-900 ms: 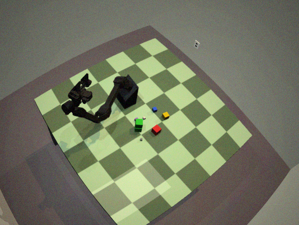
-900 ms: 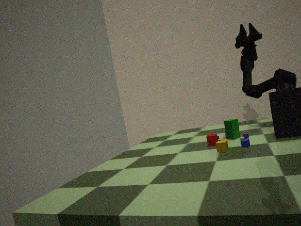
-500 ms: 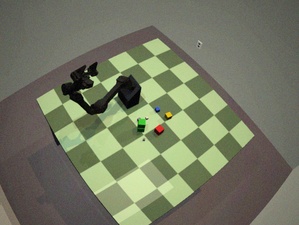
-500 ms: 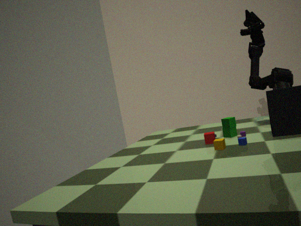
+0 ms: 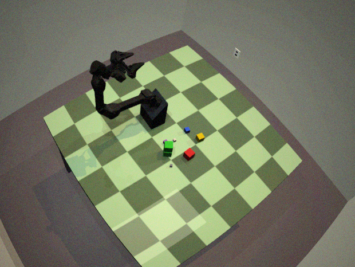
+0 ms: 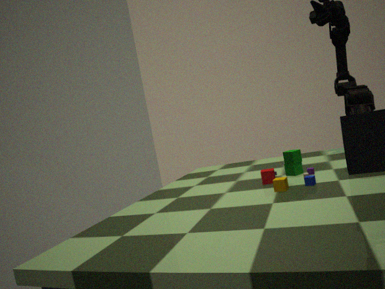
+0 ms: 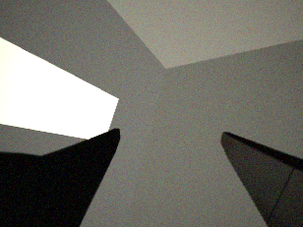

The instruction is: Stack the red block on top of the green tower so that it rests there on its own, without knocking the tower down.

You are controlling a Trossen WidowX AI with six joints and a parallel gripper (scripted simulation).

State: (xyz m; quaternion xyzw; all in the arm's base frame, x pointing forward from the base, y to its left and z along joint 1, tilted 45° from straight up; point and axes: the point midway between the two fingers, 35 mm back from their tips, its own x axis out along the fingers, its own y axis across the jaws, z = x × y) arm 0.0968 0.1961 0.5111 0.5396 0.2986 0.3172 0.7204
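On the counter (image 5: 235, 160), arm base (image 5: 154, 112) sits toward the back w/ the blocks just in front. Tower (image 5: 168, 148) = two blocks stacked, upright. Task block (image 5: 189, 153) beside it, apart, not touching. Two more blocks (image 5: 186, 129) (image 5: 200, 137) behind that one, nearer the base. End effector (image 5: 132, 61) high up behind the base, well apart from everything.

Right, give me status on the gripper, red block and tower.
Gripper open, empty, raised high behind the base, pointing away from the blocks. Red block on the board beside the green tower, which stands upright. Yellow block and blue block close by.
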